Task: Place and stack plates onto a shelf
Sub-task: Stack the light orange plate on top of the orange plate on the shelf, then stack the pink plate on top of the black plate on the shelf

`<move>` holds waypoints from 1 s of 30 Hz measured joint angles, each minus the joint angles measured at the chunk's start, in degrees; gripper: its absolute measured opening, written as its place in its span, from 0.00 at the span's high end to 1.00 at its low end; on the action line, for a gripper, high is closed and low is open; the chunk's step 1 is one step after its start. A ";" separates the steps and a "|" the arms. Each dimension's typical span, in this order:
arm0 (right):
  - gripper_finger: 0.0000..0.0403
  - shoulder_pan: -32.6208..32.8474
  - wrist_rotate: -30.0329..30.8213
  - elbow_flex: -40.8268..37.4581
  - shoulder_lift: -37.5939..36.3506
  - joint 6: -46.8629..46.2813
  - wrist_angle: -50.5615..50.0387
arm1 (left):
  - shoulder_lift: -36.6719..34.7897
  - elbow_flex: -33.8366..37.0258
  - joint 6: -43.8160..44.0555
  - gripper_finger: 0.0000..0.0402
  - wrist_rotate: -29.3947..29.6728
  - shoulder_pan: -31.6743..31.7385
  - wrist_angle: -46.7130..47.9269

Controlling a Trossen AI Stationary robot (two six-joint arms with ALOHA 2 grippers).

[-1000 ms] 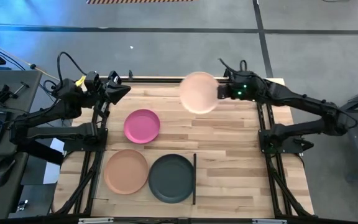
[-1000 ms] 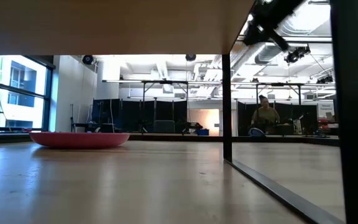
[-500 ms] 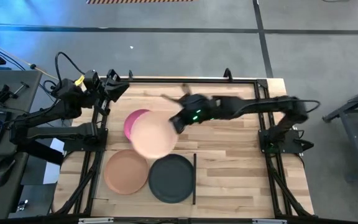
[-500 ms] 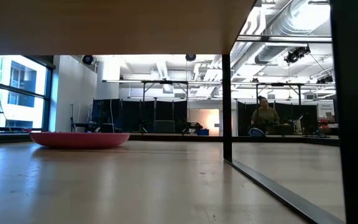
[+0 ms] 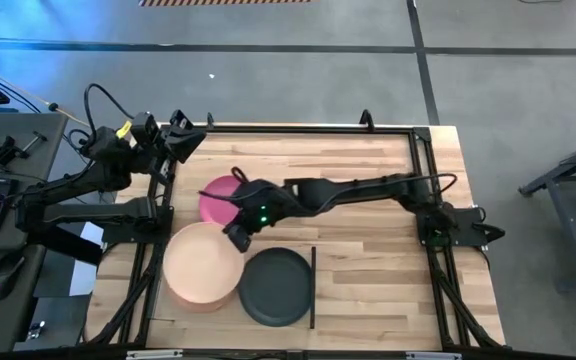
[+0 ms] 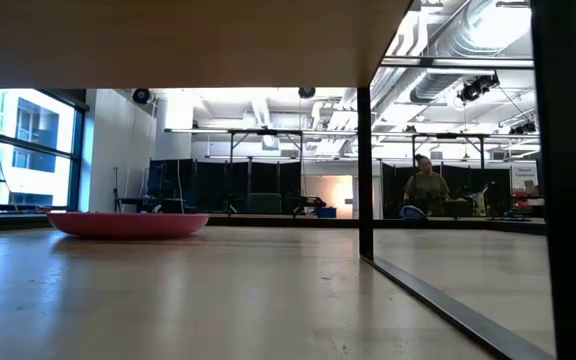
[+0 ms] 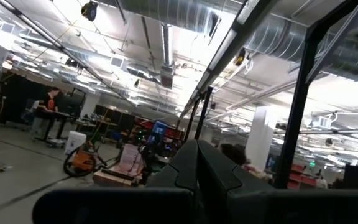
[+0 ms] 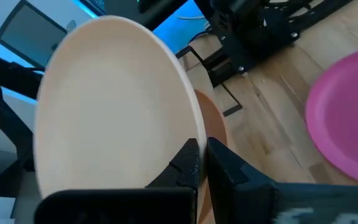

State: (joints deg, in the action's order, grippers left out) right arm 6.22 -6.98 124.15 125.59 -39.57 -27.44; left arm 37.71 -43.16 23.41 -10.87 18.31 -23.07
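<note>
My right gripper (image 5: pixel 236 234) reaches across to the table's near left and is shut on the cream plate (image 5: pixel 202 262), also seen in the right wrist view (image 8: pixel 110 106). That plate is over the tan plate (image 5: pixel 208 304), of which only a sliver shows. I cannot tell whether the two touch. The dark plate (image 5: pixel 278 287) lies flat beside them on the shelf (image 5: pixel 313 290), whose underside fills the top of the low view (image 6: pixel 168 40). The magenta plate (image 5: pixel 214 196) rests on the tabletop (image 6: pixel 128 223), partly under my right arm. My left gripper (image 5: pixel 186 140) waits shut at the far left corner (image 7: pixel 197 168). My right gripper pinches the cream plate's rim (image 8: pixel 191 134) between its two fingers, on the side that faces the magenta plate. The fingers (image 8: pixel 188 163) come slanting down from the table's far right. The plate is tilted in the hold, over the tan plate (image 8: pixel 213 124).
The shelf's black leg (image 6: pixel 365 170) stands on the tabletop at mid table. The black frame rails (image 5: pixel 298 128) run along the far edge and both sides. Bare wood (image 5: pixel 368 260) lies to the right of the shelf. A person (image 6: pixel 428 190) sits far off in the room.
My right gripper has carried the cream plate from above the far edge toward the near left, passing over the magenta plate and ending over the tan plate. The arm has stretched out across the table. The other plates have stayed put.
</note>
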 joint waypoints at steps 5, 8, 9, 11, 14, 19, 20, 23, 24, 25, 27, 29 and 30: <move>1.00 0.34 -1.87 4.13 4.37 -0.48 0.80 | 0.00 0.00 0.54 1.00 0.00 -0.02 -0.02; 1.00 0.55 -3.26 4.19 5.71 -1.66 1.49 | -0.02 0.00 1.05 1.00 -0.02 -0.01 -0.10; 1.00 0.62 -3.24 4.19 5.93 -1.77 1.43 | 0.00 0.00 1.42 1.00 -0.02 0.00 -0.17; 1.00 0.85 -3.27 4.19 6.11 -1.49 1.50 | -0.02 0.00 1.76 1.00 -0.02 0.00 -0.37; 1.00 0.96 -3.26 4.19 6.11 -0.43 1.69 | -0.01 0.00 1.94 1.00 -0.02 0.00 -0.42; 0.98 0.96 -2.98 4.19 6.11 0.45 1.69 | -0.02 0.00 1.98 1.00 -0.02 0.00 -0.39; 0.97 0.96 -2.95 4.19 6.11 0.94 1.70 | 0.00 0.00 1.98 1.00 -0.02 0.00 -0.39; 0.88 0.96 -2.64 4.19 6.11 1.30 1.85 | -0.02 0.00 1.98 1.00 -0.04 0.00 -0.42; 0.84 0.96 -2.53 4.19 6.11 1.73 1.89 | -0.01 0.00 1.98 1.00 -0.04 0.00 -0.42; 0.80 0.96 -2.60 4.19 6.11 2.21 1.95 | -0.02 0.00 1.98 1.00 -0.03 0.00 -0.42; 0.72 0.94 -2.51 4.19 6.11 2.55 2.08 | -0.02 0.00 1.98 1.00 -0.04 0.00 -0.42; 0.65 0.93 -2.55 4.19 6.11 3.66 2.58 | -0.02 0.00 1.98 1.00 -0.04 0.00 -0.42; 0.62 0.80 -2.66 4.19 6.08 4.54 2.70 | 0.00 0.00 1.98 1.00 -0.04 0.00 -0.42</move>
State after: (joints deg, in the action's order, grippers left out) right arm 7.02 -9.64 128.33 131.68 -35.03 -24.75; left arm 37.71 -43.16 25.39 -10.92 18.31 -23.49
